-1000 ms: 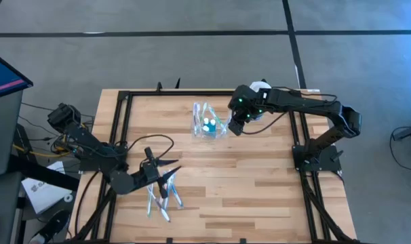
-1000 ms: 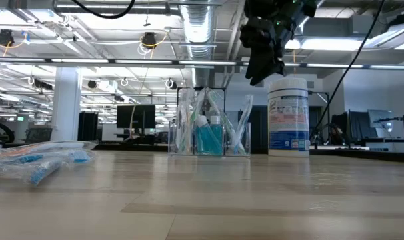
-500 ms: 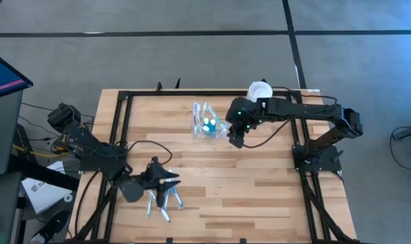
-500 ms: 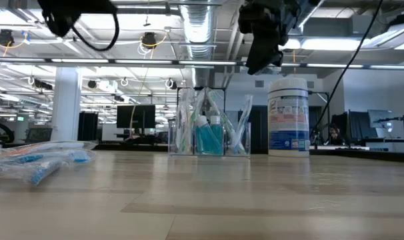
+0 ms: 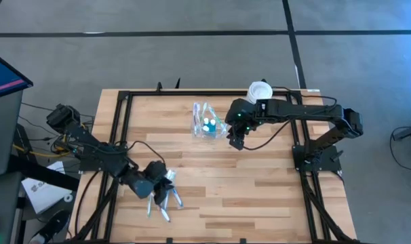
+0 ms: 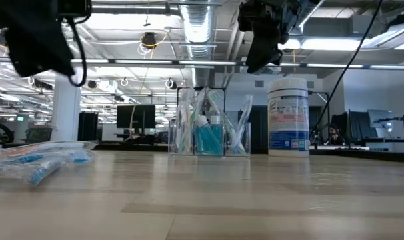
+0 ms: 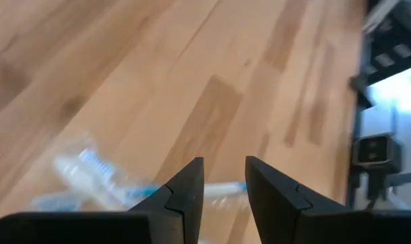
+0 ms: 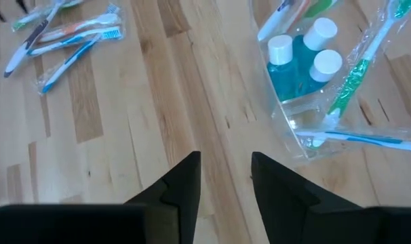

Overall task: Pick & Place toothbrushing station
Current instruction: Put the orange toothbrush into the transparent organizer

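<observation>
Both grippers empty, fingers apart: right gripper beside toothbrushing station; left gripper above wrapped toothbrushes.

Print covers the blue label of the white jar, but none is legible

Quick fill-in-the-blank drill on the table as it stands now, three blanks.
1. The bottles inside the toothbrushing station have ____ caps.
2. The white jar carries a ____ label.
3. The left gripper hangs above the wrapped ____, while the right gripper is beside the station.

Missing words: white; blue; toothbrushes
</observation>
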{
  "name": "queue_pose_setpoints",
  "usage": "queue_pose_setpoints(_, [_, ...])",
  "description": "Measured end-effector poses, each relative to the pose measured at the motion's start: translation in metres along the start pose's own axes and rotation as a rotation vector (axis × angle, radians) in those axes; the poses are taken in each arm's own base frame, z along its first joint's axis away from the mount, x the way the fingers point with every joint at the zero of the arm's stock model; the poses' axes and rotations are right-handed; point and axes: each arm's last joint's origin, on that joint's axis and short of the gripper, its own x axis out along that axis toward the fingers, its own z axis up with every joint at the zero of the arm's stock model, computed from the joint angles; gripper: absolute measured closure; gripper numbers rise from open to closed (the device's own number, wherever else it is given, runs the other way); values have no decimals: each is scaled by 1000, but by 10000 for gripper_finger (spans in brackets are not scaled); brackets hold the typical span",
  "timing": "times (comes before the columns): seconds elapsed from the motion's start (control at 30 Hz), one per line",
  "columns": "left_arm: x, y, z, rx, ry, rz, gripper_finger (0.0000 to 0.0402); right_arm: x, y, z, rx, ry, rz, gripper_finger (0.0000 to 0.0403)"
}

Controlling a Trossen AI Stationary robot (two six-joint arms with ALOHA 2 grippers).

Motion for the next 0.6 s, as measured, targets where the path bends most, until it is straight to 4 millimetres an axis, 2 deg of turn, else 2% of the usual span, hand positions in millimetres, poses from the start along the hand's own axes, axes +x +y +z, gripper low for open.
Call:
queue_pose_setpoints(0.43, [6, 24, -20, -156, 186, 92, 298, 0, 0, 0, 0, -3, 1, 280])
queue_pose_setpoints(0.6, [10, 33, -27, -167, 190, 104, 298, 0, 0, 0, 0, -3, 1, 280])
